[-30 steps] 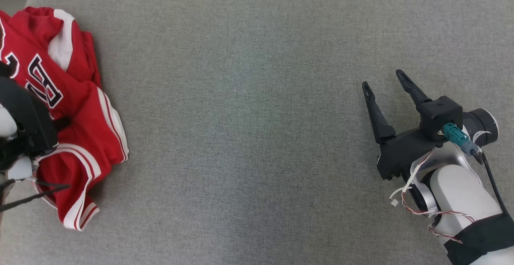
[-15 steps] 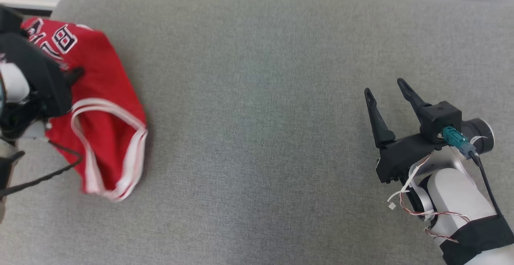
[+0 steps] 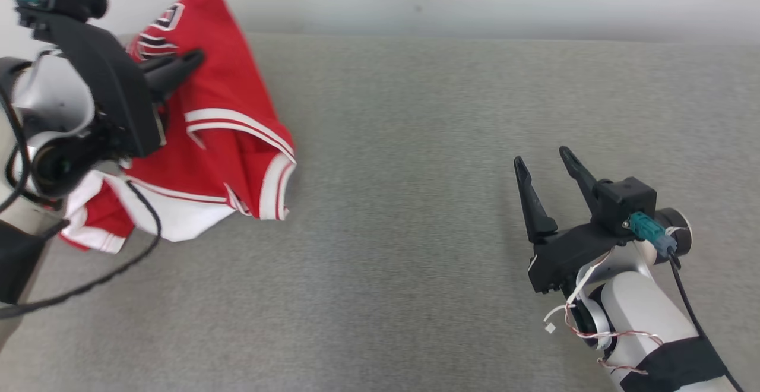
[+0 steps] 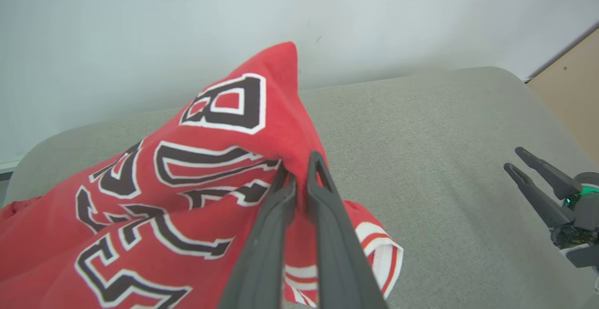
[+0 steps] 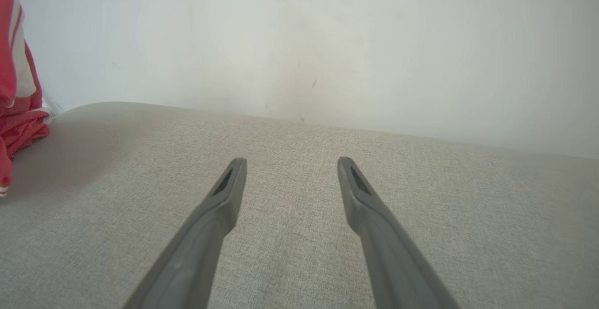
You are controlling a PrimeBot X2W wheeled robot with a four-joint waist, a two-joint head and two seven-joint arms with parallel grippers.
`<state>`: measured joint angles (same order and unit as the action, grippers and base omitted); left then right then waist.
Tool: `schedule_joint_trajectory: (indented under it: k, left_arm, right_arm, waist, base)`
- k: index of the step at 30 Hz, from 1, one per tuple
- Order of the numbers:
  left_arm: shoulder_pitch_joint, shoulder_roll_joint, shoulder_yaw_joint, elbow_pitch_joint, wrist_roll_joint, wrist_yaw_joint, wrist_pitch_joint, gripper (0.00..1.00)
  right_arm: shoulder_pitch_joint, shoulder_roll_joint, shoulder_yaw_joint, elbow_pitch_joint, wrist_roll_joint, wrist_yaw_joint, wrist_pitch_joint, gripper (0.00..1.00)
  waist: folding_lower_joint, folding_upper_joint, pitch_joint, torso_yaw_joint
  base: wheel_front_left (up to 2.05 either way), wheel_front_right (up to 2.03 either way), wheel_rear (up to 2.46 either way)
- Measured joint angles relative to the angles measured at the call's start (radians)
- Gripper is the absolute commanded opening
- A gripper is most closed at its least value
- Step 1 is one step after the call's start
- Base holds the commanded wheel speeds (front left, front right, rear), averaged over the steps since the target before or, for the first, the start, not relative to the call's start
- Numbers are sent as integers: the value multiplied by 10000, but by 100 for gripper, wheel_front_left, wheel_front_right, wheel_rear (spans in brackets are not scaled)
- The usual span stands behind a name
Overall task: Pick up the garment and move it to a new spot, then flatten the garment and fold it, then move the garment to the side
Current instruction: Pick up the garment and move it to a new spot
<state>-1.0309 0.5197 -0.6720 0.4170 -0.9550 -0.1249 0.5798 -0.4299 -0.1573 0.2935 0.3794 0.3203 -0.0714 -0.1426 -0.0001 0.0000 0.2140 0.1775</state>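
Grey cushion point(image 3: 415, 214): bare between the two grippers. Red garment point(image 3: 231, 142): raised, one fold pinched between the pressed-together fingertips of the left gripper point(image 4: 299, 171), the rest hanging below; judged first step, carrying. Right gripper point(image 3: 540, 155): fingers spread, empty, well apart; next likely calls for laying the cloth down toward them.

L gripper point(image 4: 299, 166) has its fingers pinched together on a fold of the red garment point(image 4: 187, 196), tips sunk in the cloth. A peak of fabric w/ a black-and-white "B" stands past the tips, on the far side. More big lettering spreads left of the fingers; a white-and-red striped hem hangs just to their right. Grey surface point(image 4: 444, 159) below, pale wall point(image 4: 187, 28) beyond. R gripper point(image 4: 514, 158) is well apart at the right, fingers spread, holding nothing. Tan panel point(image 4: 575, 79) at far right.
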Motion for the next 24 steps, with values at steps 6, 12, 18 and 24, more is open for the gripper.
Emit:
schedule_joint_trajectory:
  k: [6,12,18,24]
  left_arm:
    - [-15,-148,-650,-1076,-543,2,-102,0]
    - [34,-660,-1365,-1753,-876,0,-397,0]
    - [527,-1264,-1563,-1647,-1195,2,-1028,0]
    - [1399,-2408,-2274,-815,-1177,2,-1743,0]
  right_arm:
    - [208,109,-82,79,196,-2,-242,100]
    - [462,117,-209,123,228,-67,-431,100]
    - [524,180,-167,134,230,-75,-516,100]
    - [531,107,-324,113,293,-71,-614,100]
  waist:
    - [0,0,-147,-769]
    - [0,1,-209,-1621]
    - [0,0,-205,-2489]
    - [1,0,-92,-3177]
  base:
    - [0,0,0]
    - [0,0,0]
    - [0,0,0]
    - [0,0,0]
